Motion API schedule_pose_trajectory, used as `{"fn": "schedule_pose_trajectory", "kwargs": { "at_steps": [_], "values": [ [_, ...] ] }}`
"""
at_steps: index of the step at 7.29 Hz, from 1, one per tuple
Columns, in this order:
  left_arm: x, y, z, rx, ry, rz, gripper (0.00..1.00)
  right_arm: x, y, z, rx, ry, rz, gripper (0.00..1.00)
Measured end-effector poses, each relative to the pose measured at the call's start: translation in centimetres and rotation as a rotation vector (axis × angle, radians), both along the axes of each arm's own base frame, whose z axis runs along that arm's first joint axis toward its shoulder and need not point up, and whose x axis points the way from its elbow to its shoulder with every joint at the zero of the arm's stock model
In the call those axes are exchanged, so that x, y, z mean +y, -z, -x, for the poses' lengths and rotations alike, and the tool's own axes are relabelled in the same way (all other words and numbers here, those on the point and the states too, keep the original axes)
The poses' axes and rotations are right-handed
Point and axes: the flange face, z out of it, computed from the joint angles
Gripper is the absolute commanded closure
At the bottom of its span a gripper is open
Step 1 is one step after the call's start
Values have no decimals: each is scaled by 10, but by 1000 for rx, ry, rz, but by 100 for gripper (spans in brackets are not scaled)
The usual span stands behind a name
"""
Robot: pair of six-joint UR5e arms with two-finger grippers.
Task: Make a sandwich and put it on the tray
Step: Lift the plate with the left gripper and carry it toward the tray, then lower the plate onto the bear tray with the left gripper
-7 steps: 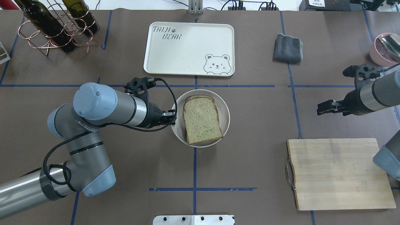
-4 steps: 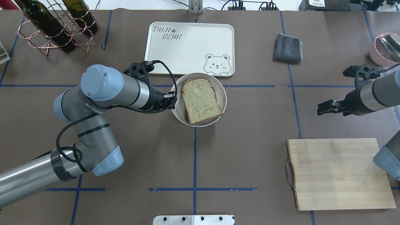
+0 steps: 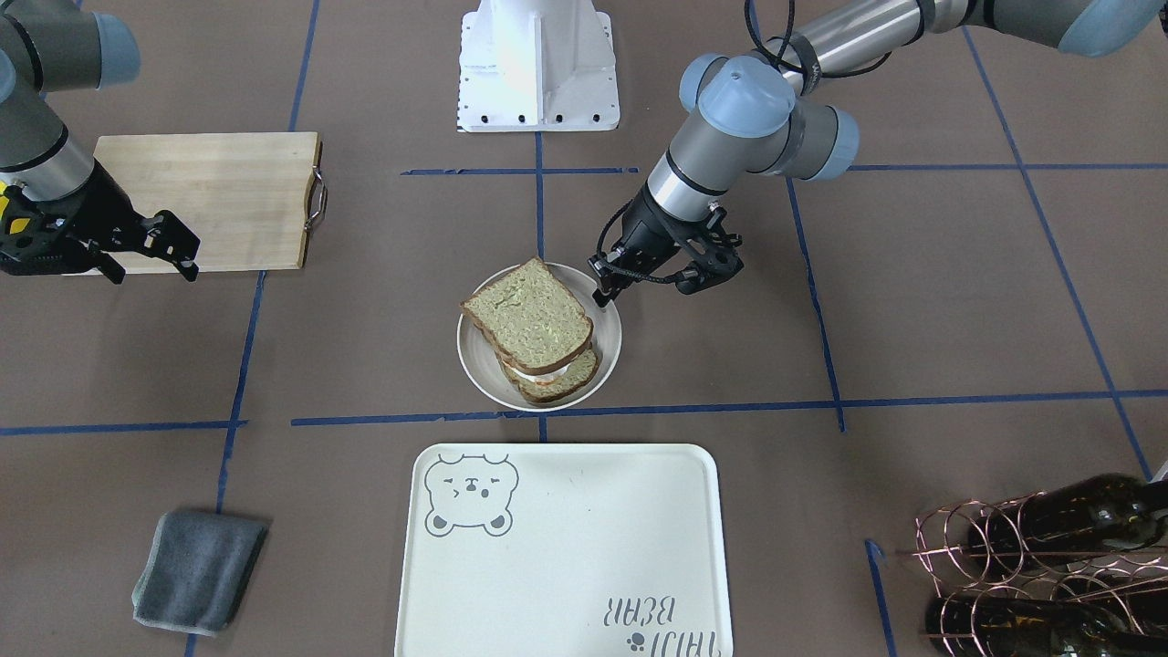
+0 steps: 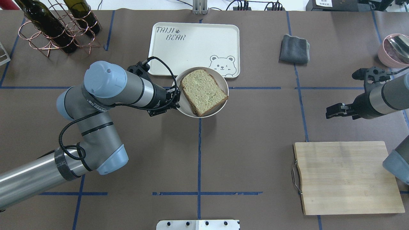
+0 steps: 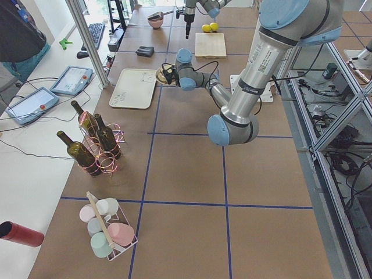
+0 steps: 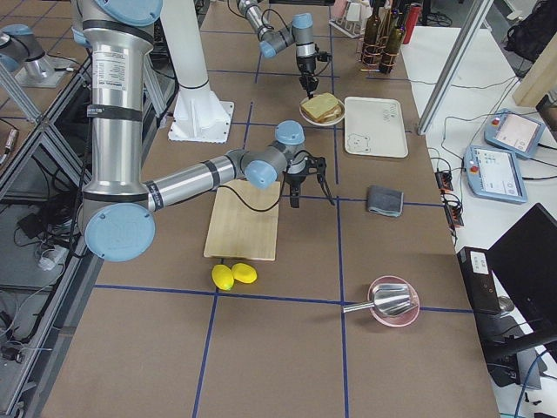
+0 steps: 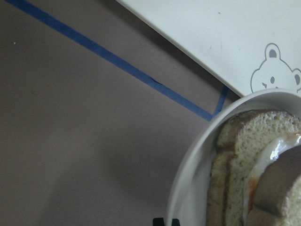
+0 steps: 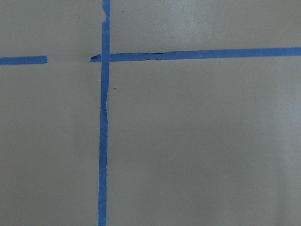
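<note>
The sandwich (image 4: 204, 91) is two greenish-tan bread slices with white egg between, lying on a round white plate (image 4: 220, 78). It also shows in the front view (image 3: 529, 319) and the left wrist view (image 7: 254, 155). My left gripper (image 4: 176, 95) is shut on the plate's left rim (image 3: 474, 365) and holds it at the near edge of the cream bear tray (image 4: 191, 48), by the bear face. My right gripper (image 4: 329, 111) is open and empty, hovering far to the right above the table.
A wooden cutting board (image 4: 345, 177) lies at the near right. A folded grey cloth (image 4: 294, 48) sits right of the tray. A copper rack with wine bottles (image 4: 54, 28) is at the far left. A pink bowl (image 4: 394, 48) is at the far right edge.
My left gripper has carried the plate with the sandwich away from me toward the tray, turning it a little. The right arm has barely moved.
</note>
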Motion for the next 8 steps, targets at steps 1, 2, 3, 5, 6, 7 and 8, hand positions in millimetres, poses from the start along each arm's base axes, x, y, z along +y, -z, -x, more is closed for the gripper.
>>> {"fn": "schedule_pose_trajectory", "kwargs": {
  "at_steps": [1, 2, 3, 5, 6, 7, 8],
  "values": [
    [-6, 1, -6, 21, 28, 68, 100, 0, 0, 0, 0, 1, 0, 0],
    [-15, 5, -13, 32, 50, 112, 100, 0, 0, 0, 0, 1, 0, 0],
    [-27, 9, -18, 36, 70, 138, 100, 0, 0, 0, 0, 2, 0, 0],
    [-59, 10, -22, 27, 114, 170, 100, 0, 0, 0, 0, 2, 0, 0],
    [-78, 6, -21, 22, 137, 177, 100, 0, 0, 0, 0, 1, 0, 0],
    [-97, 4, -20, 20, 158, 181, 100, 0, 0, -1, 0, 1, 1, 0],
    [-114, 3, -19, 19, 177, 183, 100, 0, 0, -1, -1, 1, 0, 0]
  ]
}}
